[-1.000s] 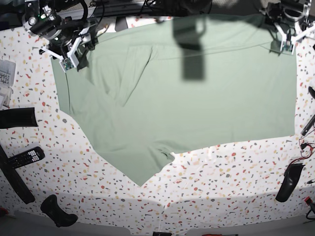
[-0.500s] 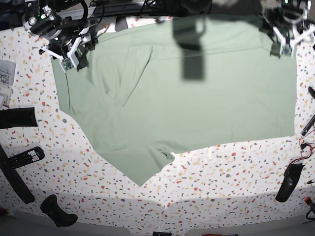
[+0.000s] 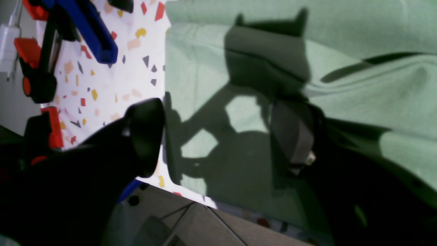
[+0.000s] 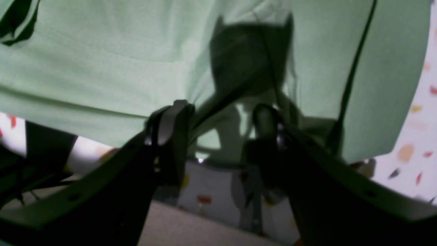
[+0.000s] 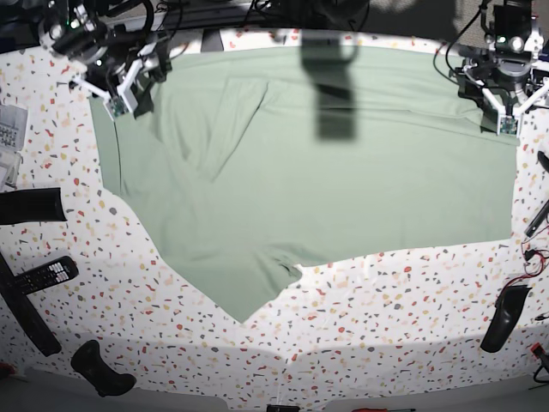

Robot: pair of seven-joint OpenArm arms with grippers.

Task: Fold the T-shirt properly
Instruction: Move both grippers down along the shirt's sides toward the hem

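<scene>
Speckled terrazzo table [image 5: 360, 326] carries the spread sage-green T-shirt [image 5: 343, 180]. Left fingers [image 3: 293, 133] gape wide above its edge. Right fingers [image 4: 170, 126] stand parted over cloth, gripping nothing.

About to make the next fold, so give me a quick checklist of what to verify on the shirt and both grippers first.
1. Left gripper open: ok.
2. Left gripper over the shirt edge, one finger off the cloth: ok.
3. Right gripper holding cloth: no; jaws apart, fabric below them.
4. Shirt lying flat: not ok; creases near the right gripper.
5. Remote clear of the shirt: ok.
</scene>
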